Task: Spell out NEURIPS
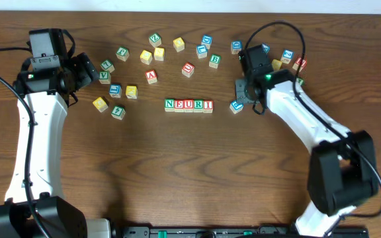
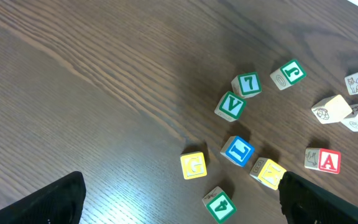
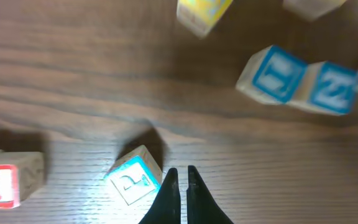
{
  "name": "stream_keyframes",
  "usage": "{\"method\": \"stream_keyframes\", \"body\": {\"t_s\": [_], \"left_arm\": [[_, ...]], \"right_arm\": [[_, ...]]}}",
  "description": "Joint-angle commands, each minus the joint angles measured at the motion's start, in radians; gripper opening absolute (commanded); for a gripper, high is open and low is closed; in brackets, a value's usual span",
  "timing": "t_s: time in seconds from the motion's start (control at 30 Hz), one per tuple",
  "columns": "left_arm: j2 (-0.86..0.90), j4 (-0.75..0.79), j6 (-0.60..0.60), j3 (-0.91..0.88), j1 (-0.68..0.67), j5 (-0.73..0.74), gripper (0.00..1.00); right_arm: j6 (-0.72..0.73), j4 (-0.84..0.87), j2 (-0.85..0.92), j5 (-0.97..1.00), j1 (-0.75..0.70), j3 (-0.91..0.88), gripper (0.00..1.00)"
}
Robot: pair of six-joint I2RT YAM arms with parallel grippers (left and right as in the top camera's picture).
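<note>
Overhead: N-E-U-R-I row (image 1: 188, 105) at centre of worktop (image 1: 190, 172); blue P cube (image 1: 236, 106) apart, just right of it.
Left wrist: left fingers (image 2: 55, 202) wide apart, empty.
Right wrist: right fingers (image 3: 171, 193) pressed together, empty, just beside the blue P cube.

Red A cube (image 2: 328, 162) lying well apart from green V cube (image 2: 231, 106); dark wooden table (image 2: 104, 93) beneath.
</note>
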Motion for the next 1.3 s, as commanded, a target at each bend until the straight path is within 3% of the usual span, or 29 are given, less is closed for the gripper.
{"method": "stream_keyframes", "body": {"t_s": [0.0, 1.27], "left_arm": [[0.008, 0.000, 0.002, 0.013, 0.003, -0.006, 0.98], [0.008, 0.000, 0.002, 0.013, 0.003, -0.006, 0.98]], "right_arm": [[0.024, -0.002, 0.047, -0.039, 0.002, -0.005, 0.01], [-0.061, -0.048, 0.068, -0.151, 0.099, 0.009, 0.01]]}}
